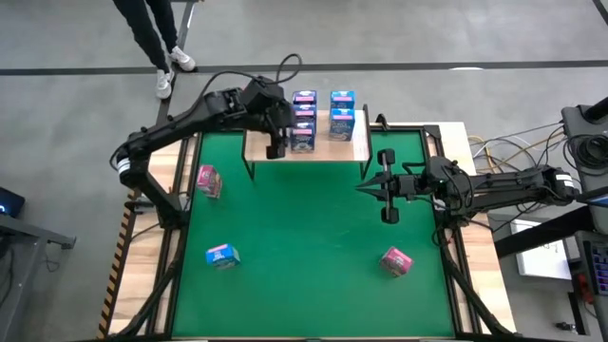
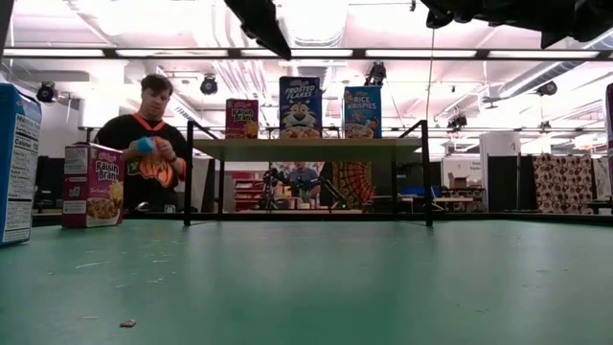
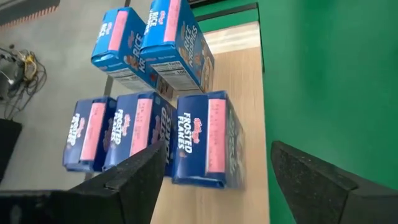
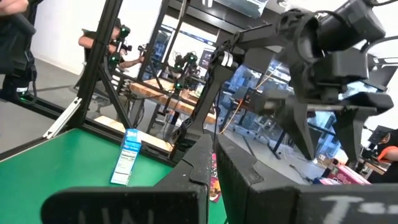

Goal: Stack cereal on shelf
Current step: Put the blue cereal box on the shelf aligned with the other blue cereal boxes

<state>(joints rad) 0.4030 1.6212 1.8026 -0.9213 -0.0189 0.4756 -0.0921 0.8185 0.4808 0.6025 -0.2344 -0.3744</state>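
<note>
Left wrist view: rectangular blue cardboard Frosted Flakes box [image 3: 207, 140] stands upright on the light-wood shelf [image 3: 245, 87], near the left gripper [image 3: 214, 177]'s spread fingers, untouched. Right gripper [image 1: 365, 188], fingers pressed together, hovers over the green mat [image 1: 304, 237].

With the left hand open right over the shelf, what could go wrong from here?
1. The left hand hovers near the nearest Frosted Flakes box with open fingers; pulling away crookedly could tip it.
2. That box stands near the shelf edge, so a nudge might drop it.
3. Three boxes remain on the green mat, one pink box close to its edge.
</note>
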